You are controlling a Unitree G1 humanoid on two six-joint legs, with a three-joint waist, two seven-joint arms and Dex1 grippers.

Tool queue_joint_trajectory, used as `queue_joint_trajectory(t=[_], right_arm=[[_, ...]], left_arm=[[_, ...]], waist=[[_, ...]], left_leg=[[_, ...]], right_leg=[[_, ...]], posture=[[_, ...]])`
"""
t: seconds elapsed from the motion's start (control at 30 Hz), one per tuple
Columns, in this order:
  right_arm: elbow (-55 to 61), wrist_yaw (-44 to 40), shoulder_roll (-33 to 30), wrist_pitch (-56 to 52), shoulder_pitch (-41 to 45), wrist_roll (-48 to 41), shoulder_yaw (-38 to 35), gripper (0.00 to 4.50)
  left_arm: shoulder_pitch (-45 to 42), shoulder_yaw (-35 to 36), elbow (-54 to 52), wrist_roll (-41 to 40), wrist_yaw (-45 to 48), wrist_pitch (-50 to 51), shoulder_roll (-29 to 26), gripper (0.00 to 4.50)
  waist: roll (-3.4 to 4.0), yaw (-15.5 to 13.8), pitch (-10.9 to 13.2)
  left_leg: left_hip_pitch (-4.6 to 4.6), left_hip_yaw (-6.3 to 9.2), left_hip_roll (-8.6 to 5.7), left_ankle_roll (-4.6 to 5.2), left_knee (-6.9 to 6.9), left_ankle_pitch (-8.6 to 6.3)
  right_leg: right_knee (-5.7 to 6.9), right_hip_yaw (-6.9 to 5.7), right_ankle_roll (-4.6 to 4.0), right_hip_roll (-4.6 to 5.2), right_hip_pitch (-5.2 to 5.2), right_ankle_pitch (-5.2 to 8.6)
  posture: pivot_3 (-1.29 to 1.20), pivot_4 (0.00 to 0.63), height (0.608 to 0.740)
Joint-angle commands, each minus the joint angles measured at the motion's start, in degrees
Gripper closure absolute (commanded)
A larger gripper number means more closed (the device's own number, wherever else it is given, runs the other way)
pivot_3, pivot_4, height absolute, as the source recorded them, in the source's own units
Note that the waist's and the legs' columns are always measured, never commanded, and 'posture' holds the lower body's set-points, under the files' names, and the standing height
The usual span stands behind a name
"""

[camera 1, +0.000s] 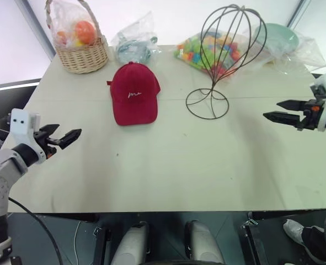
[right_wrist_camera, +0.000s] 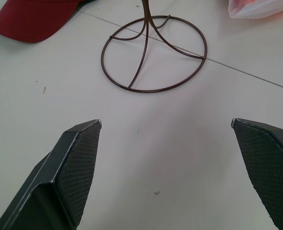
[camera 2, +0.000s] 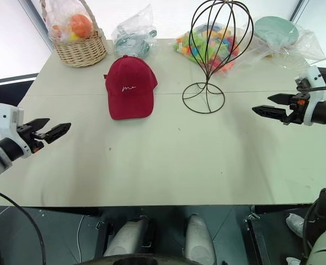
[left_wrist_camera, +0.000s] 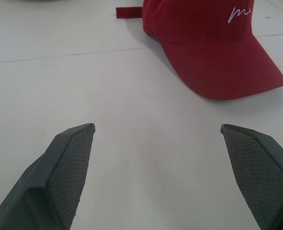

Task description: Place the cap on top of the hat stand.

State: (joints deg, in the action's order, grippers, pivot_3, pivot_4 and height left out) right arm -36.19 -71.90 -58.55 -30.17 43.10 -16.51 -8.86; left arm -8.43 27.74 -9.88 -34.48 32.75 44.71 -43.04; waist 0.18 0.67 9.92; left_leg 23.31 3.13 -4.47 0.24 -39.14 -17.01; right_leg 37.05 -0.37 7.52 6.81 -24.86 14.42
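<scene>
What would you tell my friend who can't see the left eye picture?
A dark red cap lies flat on a pale table, beside an empty wire hat stand. The open left gripper and right gripper hover at the table's sides, holding nothing. A wicker basket and plastic bags sit behind.

We find one piece of writing in the scene: small white script embroidered on the front panel of the dark red cap (camera 1: 134, 94), just above the brim. Its opening letter reads as a cursive "m", seen most clearly from the left wrist; we cannot make out the letters after it. We can read no other text, label, brand, number or sign anywhere on the surface (camera 1: 174, 160).
</scene>
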Motion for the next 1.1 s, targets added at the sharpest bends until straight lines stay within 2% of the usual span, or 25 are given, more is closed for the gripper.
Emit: queue_joint_trajectory(t=[0.03,0.87,1.1], right_arm=[[1.39,0.28,-1.27,1.03,0.52,-0.46,-1.52,0.0],[-0.38,3.06,-1.2,4.39,2.16,0.73,-1.19,0.0],[5.04,1.5,-0.84,0.52,3.42,-1.11,-0.34,0.0]], left_arm=[[-0.1,0.46,-1.94,-0.55,0.19,0.32,-0.76,0.09],[-0.73,-0.92,0.32,1.89,1.17,-3.25,-0.55,0.09],[-1.1,-1.47,1.28,3.45,1.21,-4.75,-1.18,0.09]], waist=[[0.0,0.0,0.0],[0.0,-0.01,0.0],[0.0,0.03,0.0]], left_leg=[[0.0,0.0,0.0,0.0,0.0,0.0],[0.0,0.0,0.0,0.0,0.0,0.0],[0.0,0.0,0.0,0.0,0.0,0.0]], right_leg=[[0.0,0.0,0.0,0.0,0.0,0.0],[0.0,0.0,0.0,0.0,0.0,0.0],[0.0,0.0,0.0,0.0,0.0,0.0]], posture=[[0.0,0.15,0.74],[0.0,0.15,0.74],[0.0,0.15,0.74]])
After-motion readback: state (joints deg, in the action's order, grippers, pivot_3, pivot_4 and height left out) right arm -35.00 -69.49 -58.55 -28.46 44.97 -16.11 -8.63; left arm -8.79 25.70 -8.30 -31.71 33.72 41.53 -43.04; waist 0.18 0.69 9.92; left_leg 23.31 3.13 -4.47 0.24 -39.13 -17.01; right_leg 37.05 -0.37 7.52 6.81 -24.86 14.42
